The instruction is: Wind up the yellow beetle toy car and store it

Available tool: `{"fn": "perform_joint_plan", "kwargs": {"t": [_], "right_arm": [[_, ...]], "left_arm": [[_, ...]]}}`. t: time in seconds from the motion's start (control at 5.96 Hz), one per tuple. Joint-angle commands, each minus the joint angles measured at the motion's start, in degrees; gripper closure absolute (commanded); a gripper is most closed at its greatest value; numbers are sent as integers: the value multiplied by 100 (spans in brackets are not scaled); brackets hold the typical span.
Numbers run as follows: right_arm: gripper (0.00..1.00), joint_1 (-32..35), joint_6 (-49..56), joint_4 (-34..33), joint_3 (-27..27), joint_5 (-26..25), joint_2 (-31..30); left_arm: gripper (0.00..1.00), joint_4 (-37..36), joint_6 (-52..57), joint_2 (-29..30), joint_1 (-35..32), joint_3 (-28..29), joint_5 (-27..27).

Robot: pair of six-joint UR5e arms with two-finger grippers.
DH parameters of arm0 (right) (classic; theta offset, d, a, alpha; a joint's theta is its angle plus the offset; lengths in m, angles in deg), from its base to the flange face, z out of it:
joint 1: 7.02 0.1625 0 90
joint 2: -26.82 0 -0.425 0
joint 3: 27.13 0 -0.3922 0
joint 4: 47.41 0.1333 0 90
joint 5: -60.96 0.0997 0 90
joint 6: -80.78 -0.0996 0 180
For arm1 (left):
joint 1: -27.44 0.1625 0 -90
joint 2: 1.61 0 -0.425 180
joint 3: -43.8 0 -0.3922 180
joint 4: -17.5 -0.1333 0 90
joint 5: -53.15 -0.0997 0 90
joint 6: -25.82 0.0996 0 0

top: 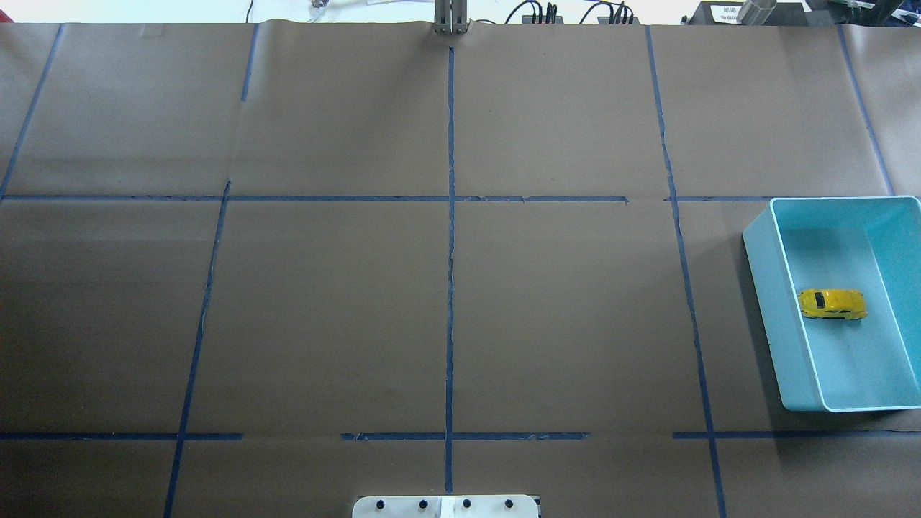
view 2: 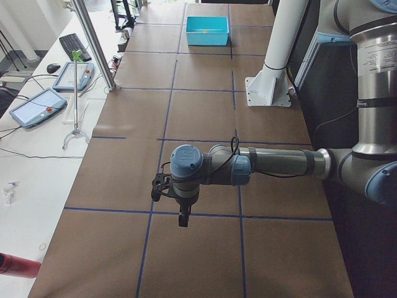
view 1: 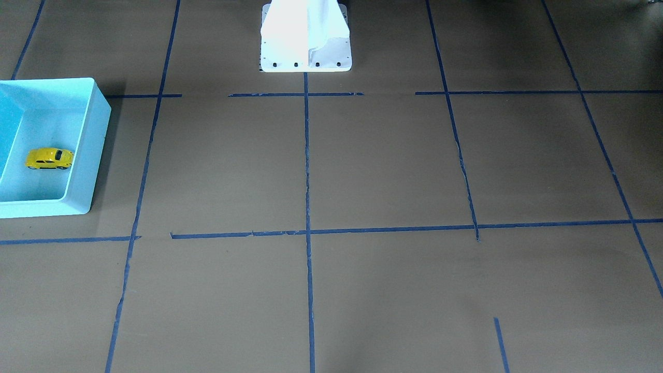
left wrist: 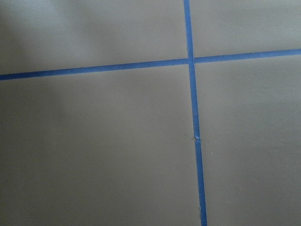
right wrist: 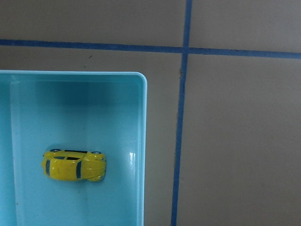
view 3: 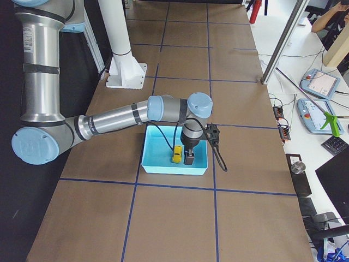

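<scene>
The yellow beetle toy car (view 1: 49,158) lies on the floor of the turquoise bin (view 1: 98,134), free of any grip. It also shows in the overhead view (top: 832,304), the exterior right view (view 3: 177,154) and the right wrist view (right wrist: 74,165). My right gripper (view 3: 189,159) hangs over the bin (view 3: 174,168) just beside the car; I cannot tell if it is open or shut. My left gripper (view 2: 182,217) hangs over bare brown table far from the bin (view 2: 208,30); I cannot tell its state either.
The bin (top: 763,288) stands near the table's right end. Blue tape lines (top: 450,288) cross the brown table cover. The white robot base (view 1: 305,52) stands at the table's robot side. Tablets and a keyboard (view 2: 73,45) lie on a side desk.
</scene>
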Motion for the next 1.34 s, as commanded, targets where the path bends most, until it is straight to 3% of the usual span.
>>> {"fn": "perform_joint_plan", "kwargs": {"t": [0.0,0.17,0.34,1.17], "right_arm": [[0,343,-42,1,-230,-46,-270],[0,334,-42,245,-806,-20,-211],[0,334,-51,839,-959,-20,-367],[0,334,-77,880,-926,24,-281]], "left_arm": [[0,0,-3,1,6,6,-4],[0,0,-3,-8,6,24,4],[0,0,-3,1,6,24,4],[0,9,6,1,6,24,4]]}}
